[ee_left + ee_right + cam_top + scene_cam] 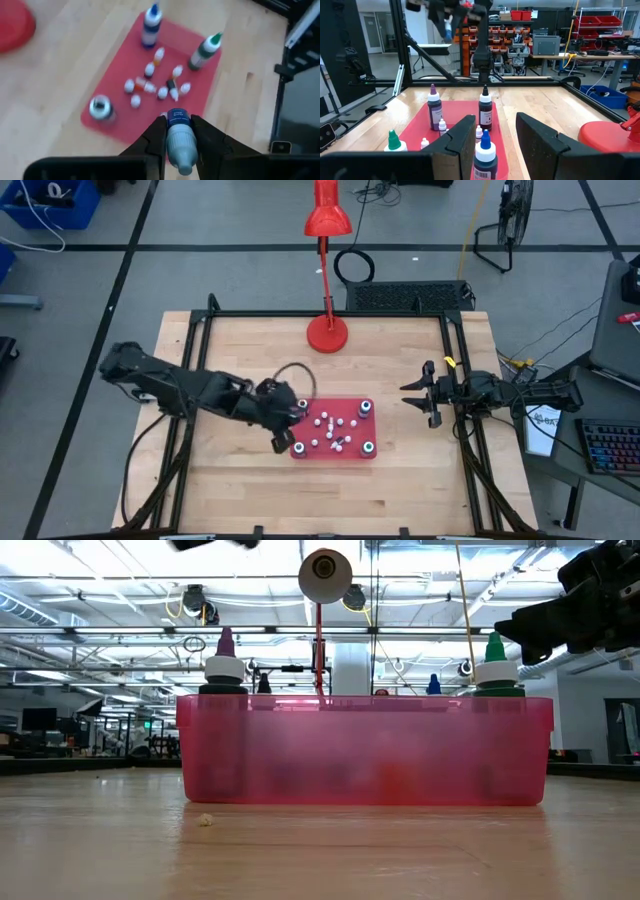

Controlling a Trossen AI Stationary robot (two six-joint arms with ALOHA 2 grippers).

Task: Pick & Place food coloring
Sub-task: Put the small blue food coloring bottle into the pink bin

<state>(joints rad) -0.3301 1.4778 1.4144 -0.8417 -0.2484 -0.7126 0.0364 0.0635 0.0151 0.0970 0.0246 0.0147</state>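
Observation:
A red tray [345, 450] lies mid-table. It holds several tiny white bottles [150, 87] and taller food coloring bottles at its corners: blue-tipped [151, 22], green-tipped [205, 50], black-tipped [485, 107] and purple-tipped [434, 107]. My left gripper [179, 132] hangs above the tray's left edge [282, 438] and high in the right wrist view [447, 22]. It is shut on a small pale-blue bottle [180, 142]. My right gripper [425, 402] waits open at the table's right side, well off the tray. My left gripper pinches the small pale-blue bottle by its two sides [170, 145] between the two fingers [157, 135]. The fingers slant down from the table's left, and the bottle lies along them. It is lifted clear, high above the tray.
A red desk lamp stands with its base [327, 333] on the table's far middle, its head [327, 215] reaching beyond the far edge. Black frame rails [455, 370] run along the table's sides. Bare wood lies in front of the tray [320, 850].

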